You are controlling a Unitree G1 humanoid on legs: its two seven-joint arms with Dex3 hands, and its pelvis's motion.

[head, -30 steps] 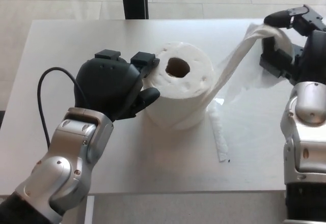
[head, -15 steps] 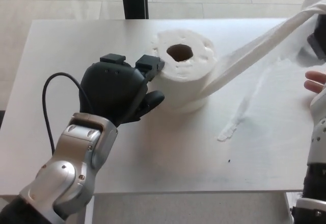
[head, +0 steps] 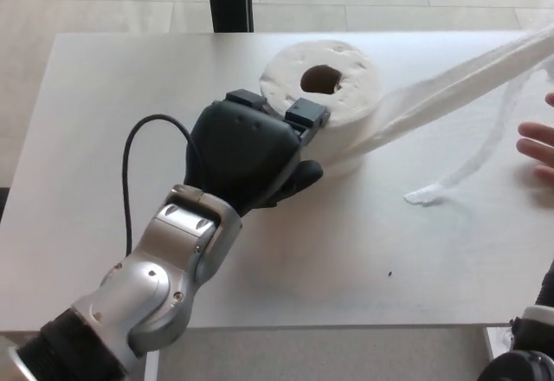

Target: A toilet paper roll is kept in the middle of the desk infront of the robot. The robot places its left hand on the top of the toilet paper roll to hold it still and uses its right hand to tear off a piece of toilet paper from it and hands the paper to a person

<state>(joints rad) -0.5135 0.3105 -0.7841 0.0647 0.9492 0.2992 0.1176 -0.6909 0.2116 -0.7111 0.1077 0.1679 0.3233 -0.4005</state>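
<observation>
A: Where is the white toilet paper roll (head: pixel 325 95) with the brown cardboard core?
B: It stands upright on the pale grey bench (head: pixel 104 138), near the middle of the far edge, hole facing up.

A: And the left hand (head: pixel 251 156)?
B: The black left hand, on a silver forearm, sits against the roll's near-left side. Its fingers (head: pixel 307 114) are half curled, their tips touching the roll's top rim, and the thumb presses the roll's lower wall. It is beside the roll more than on top of it.

A: The paper?
B: A long twisted strip of white paper (head: pixel 459 78) runs from the roll's right side up toward the bench's far right corner and out of the picture. A thinner torn ribbon (head: pixel 472 156) hangs from it, its end lying on the bench near the right edge.

A: The right hand?
B: Not visible. A person's fingertips (head: pixel 538 143) show at the right edge, just beside the ribbon.

A: Anything else?
B: A black cable (head: pixel 130 173) loops by the left wrist.
</observation>
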